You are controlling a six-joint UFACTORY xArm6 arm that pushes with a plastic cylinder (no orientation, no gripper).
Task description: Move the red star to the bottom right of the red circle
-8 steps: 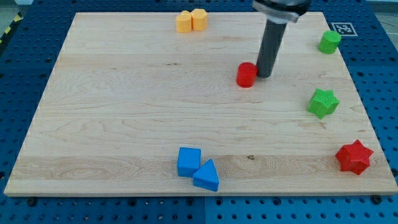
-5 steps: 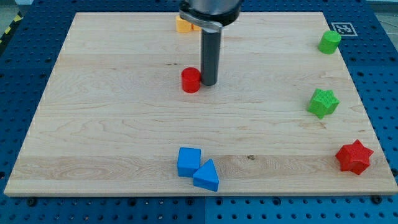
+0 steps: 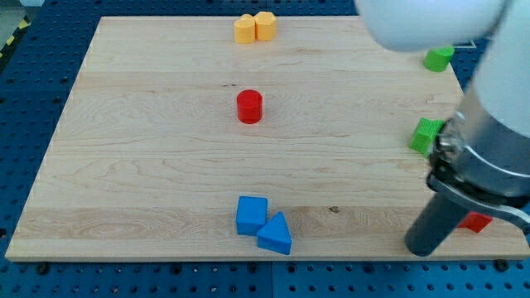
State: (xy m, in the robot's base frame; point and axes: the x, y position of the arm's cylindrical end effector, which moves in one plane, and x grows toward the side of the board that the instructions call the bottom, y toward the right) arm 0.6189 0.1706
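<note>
While my tip (image 3: 421, 251) is resting near the bottom right edge of the wooden surface (image 3: 149, 165), the red star (image 3: 476, 222) is peeking out just to its right, mostly hidden behind the arm. Having no end effector to open or close, the rod is gripping nothing. The red circle (image 3: 249, 107) is sitting well apart, up and to the view's left. The green star (image 3: 426, 135) is showing partly above the arm

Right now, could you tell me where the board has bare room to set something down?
Free: left of the red circle, and between it and the blue blocks. Crowded: the view's right, where my tip stands beside the red star and green star.
</note>
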